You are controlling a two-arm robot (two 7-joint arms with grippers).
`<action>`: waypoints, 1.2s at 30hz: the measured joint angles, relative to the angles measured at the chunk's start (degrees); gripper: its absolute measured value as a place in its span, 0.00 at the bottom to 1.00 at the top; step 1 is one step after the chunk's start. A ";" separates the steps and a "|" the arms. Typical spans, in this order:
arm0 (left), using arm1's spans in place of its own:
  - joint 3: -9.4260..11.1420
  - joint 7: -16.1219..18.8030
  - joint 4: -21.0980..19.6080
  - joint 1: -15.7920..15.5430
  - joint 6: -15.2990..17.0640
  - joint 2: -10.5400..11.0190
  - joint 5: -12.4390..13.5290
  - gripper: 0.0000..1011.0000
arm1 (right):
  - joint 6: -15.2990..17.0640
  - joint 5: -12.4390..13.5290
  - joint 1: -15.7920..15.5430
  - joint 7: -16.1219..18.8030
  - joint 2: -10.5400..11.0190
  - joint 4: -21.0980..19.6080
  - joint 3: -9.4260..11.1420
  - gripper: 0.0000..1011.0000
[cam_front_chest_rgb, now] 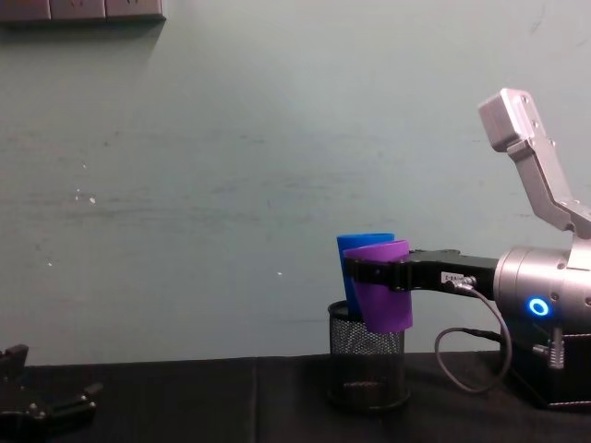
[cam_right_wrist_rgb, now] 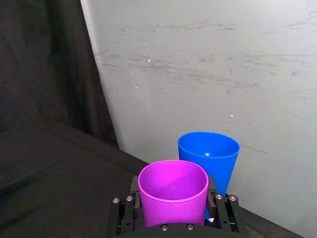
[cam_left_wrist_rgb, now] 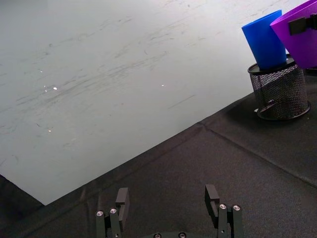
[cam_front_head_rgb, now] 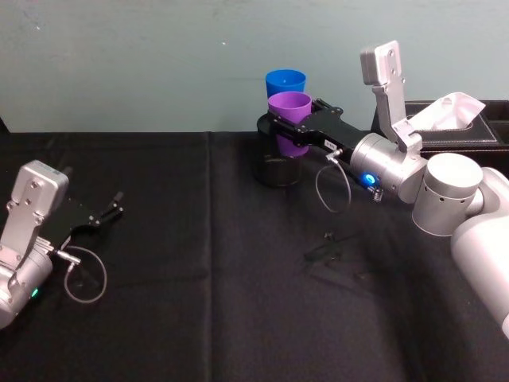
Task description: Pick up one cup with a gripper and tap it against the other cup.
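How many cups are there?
2. The purple cup is held in the right gripper, above the mesh holder. The blue cup stands in that holder, just behind it. The left gripper idles far left.

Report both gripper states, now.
Left gripper: open, empty.
Right gripper: closed on the purple cup.

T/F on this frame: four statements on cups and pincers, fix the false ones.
1. The right pincer is shut on the purple cup. True.
2. The purple cup is held clear of the table. True.
3. The blue cup stands directly on the table. False: it sits in the black mesh pen holder.
4. The left pincer grips the blue cup. False: it is open, low over the table, far from both cups.
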 joint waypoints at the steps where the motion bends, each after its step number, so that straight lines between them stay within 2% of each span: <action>1: 0.00 0.00 0.00 0.00 0.00 0.00 0.00 0.99 | 0.00 0.00 0.00 0.00 0.00 0.00 0.00 0.73; 25: 0.00 0.00 0.00 0.00 0.00 0.00 0.00 0.99 | -0.16 -0.06 -0.38 0.22 0.04 -0.39 0.03 0.73; 29: 0.00 0.00 0.00 0.00 0.00 0.00 0.00 0.99 | -0.08 0.21 -1.80 0.68 0.44 -2.42 0.21 0.73; 33: 0.00 0.00 0.00 0.00 0.00 0.00 0.00 0.99 | 0.43 0.96 -4.17 1.13 1.36 -6.02 0.39 0.73; 35: 0.00 0.00 0.00 0.00 0.00 0.00 0.00 0.99 | 0.82 1.68 -6.48 1.49 2.39 -9.50 0.45 0.73; 36: 0.00 0.00 0.00 0.00 0.00 0.00 0.00 0.99 | 0.82 1.68 -6.48 1.49 2.39 -9.50 0.45 0.73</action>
